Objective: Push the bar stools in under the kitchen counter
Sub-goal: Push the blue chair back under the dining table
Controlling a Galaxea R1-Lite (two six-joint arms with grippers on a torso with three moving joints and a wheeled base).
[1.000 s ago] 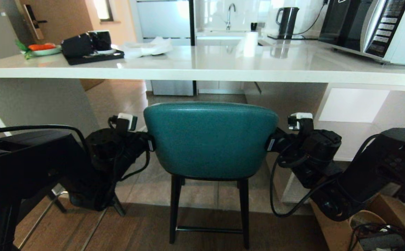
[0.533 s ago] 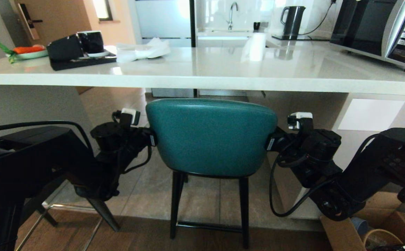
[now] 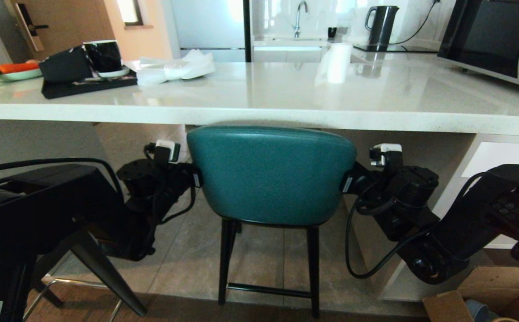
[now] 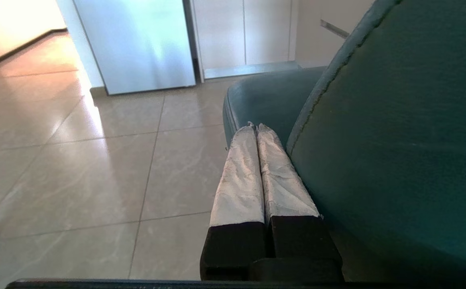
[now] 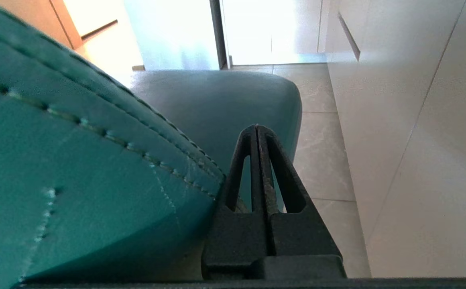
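You look out over pale glossy floor tiles (image 3: 187, 264) that give way to dark wood planks (image 3: 174, 311) nearest you. Far ahead stand a white fridge (image 3: 205, 22), a sink tap (image 3: 301, 11) and a wooden door (image 3: 58, 20). Warm light floods a small window (image 3: 127, 11) beside it

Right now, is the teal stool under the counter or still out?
Partly in: the teal stool's backrest top meets the kitchen counter's front edge; its back legs remain outside.
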